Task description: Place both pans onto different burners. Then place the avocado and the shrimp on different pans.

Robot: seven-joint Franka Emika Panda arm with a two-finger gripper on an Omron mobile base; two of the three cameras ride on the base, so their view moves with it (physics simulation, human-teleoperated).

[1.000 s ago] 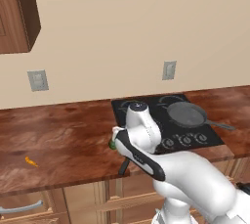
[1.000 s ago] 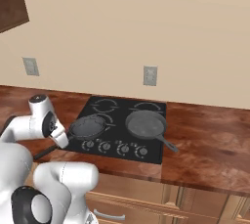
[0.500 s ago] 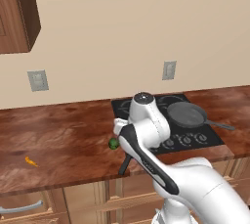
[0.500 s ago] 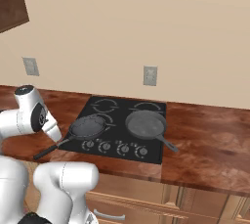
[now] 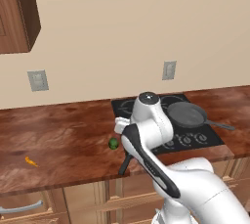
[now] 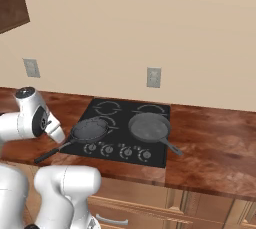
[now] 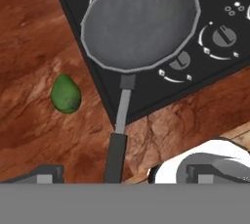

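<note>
Both pans (image 6: 149, 126) (image 7: 140, 20) sit on cooktop (image 6: 150, 110). Avocado (image 7: 65, 93) lies on counter (image 7: 29, 66), just beside near pan's handle (image 7: 120, 126). You centre gripper above avocado, descend straight. Jaw opening: cannot tell.

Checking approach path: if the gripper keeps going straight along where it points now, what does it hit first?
Most likely the near pan, around its handle, which runs up the middle of the hand view. The avocado lies off to the side. Depth is unclear.

Two rear flanks, one close overhead.
</note>
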